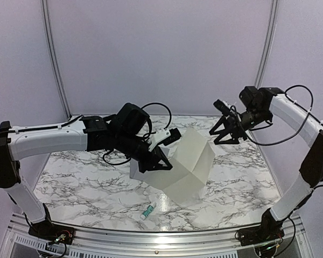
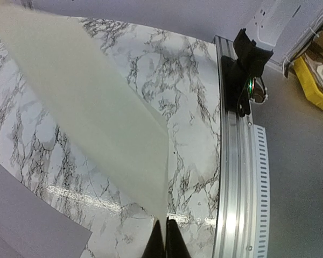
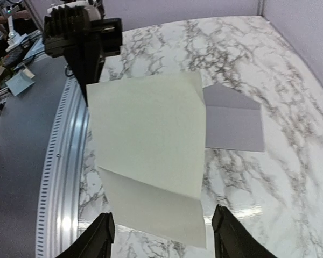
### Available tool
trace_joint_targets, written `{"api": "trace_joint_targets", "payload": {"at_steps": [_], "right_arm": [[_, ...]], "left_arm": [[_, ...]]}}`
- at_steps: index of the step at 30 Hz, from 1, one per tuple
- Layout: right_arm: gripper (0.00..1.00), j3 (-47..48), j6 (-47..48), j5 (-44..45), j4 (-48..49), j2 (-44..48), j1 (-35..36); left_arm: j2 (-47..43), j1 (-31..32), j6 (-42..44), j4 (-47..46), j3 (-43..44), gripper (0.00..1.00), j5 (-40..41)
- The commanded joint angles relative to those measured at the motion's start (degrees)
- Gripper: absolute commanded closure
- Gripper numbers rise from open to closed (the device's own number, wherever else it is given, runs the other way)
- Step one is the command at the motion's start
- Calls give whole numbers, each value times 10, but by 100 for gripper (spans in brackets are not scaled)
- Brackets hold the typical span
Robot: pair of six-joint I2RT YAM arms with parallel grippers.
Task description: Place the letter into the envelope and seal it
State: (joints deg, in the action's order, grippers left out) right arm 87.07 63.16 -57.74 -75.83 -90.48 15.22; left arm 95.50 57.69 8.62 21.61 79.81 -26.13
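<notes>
The letter (image 1: 187,164) is an off-white creased sheet held up off the table, tilted. My left gripper (image 1: 162,160) is shut on its left edge; in the left wrist view the closed jaws (image 2: 166,239) pinch the letter (image 2: 97,123) at its lower corner. The grey envelope (image 1: 135,173) lies flat on the marble, mostly hidden under the letter; it also shows in the left wrist view (image 2: 27,220) and in the right wrist view (image 3: 231,121). My right gripper (image 1: 223,137) is open and empty, in the air to the right of the letter (image 3: 145,145), its fingers (image 3: 103,239) wide apart.
A small green-and-white tube (image 1: 148,211) lies on the marble table (image 1: 75,183) near the front edge. A metal rail (image 2: 234,177) runs along the table's near edge. Pale walls close in the back and sides.
</notes>
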Motion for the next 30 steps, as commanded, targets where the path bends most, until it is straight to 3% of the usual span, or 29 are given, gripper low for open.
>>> {"api": "trace_joint_targets", "payload": {"at_steps": [1, 5, 11, 24, 30], "right_arm": [[38, 42, -117, 28, 90, 47, -27], [27, -28, -157, 54, 174, 109, -10], [24, -82, -145, 100, 186, 124, 58], [24, -129, -129, 90, 191, 81, 133], [28, -152, -149, 96, 212, 70, 149]], "left_arm": [[-28, -7, -111, -66, 0, 100, 6], [-27, -7, -143, -91, 2, 100, 13], [-33, -6, -141, -102, -5, 100, 26], [-34, 1, -120, -104, 14, 100, 42], [-41, 2, -116, -117, 11, 100, 62]]}}
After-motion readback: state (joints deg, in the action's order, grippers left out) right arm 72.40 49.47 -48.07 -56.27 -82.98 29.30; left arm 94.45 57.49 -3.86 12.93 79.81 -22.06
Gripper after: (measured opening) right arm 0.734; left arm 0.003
